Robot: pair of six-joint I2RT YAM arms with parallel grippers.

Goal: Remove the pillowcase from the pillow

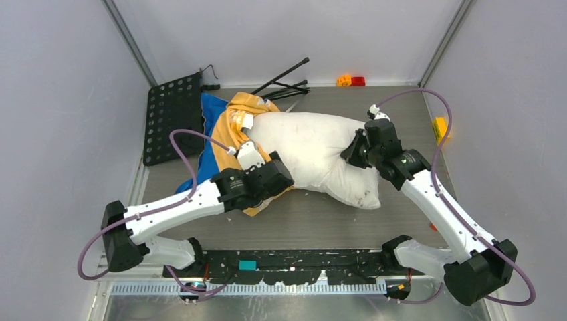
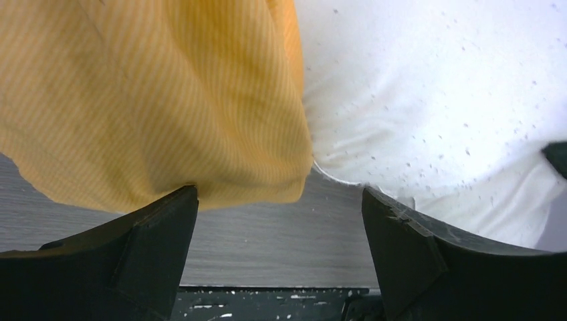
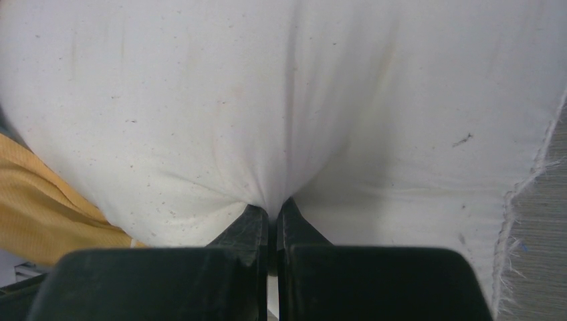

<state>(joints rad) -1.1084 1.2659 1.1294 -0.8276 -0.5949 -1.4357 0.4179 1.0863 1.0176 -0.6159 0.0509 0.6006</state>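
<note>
Pillow (image 1: 314,150) lies across the middle of the surface (image 1: 321,224), long axis left to right, mostly bare white. Pillowcase (image 1: 231,120) is bunched at its left end, orange-yellow reverse face outward, blue face showing at the far left. Whether that end of the cushion sits inside the bunch cannot be told.

Right tool (image 3: 273,210): fingers together, clamped on a pinched fold of white ticking at the right end. Judgement: it acts as an anchor, so a leftward pull on the cover strips it off rather than dragging the cushion along.

Left tool (image 2: 279,200): fingers well apart, nothing between them. The orange hem hangs just ahead of the left finger, and bare cushion shows ahead of the right one. Judgement: it is placed for a fresh grip on the hem. The task looks mostly done.
</note>
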